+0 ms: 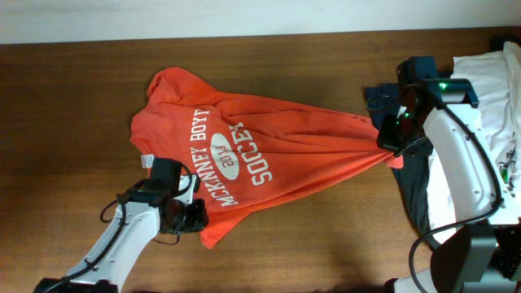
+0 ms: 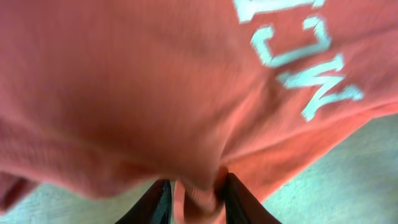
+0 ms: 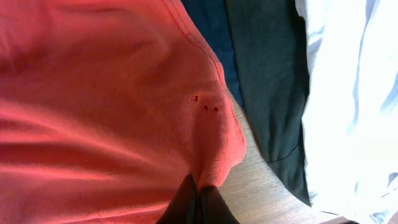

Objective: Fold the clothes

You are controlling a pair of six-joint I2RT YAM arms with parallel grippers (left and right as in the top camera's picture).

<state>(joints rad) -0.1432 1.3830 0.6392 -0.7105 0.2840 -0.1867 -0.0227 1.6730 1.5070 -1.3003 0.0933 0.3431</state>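
Note:
The orange-red T-shirt (image 1: pixel 269 146) with white lettering lies stretched across the wooden table (image 1: pixel 73 89), pulled taut toward the right. My left gripper (image 1: pixel 192 213) is closing on a fold of its lower-left part; the fold shows between the fingers (image 2: pixel 198 199) in the left wrist view. My right gripper (image 1: pixel 389 142) is shut on the shirt's right corner, and the pinched fabric (image 3: pixel 143 112) shows at its fingertips (image 3: pixel 199 198). A white tag (image 1: pixel 147 161) shows at the shirt's left edge.
A dark navy garment (image 1: pixel 411 183) and a white garment (image 1: pixel 488 81) lie at the right edge, under and beside my right arm. Both also show in the right wrist view, navy (image 3: pixel 267 74) and white (image 3: pixel 348 93). Bare wood lies at the front.

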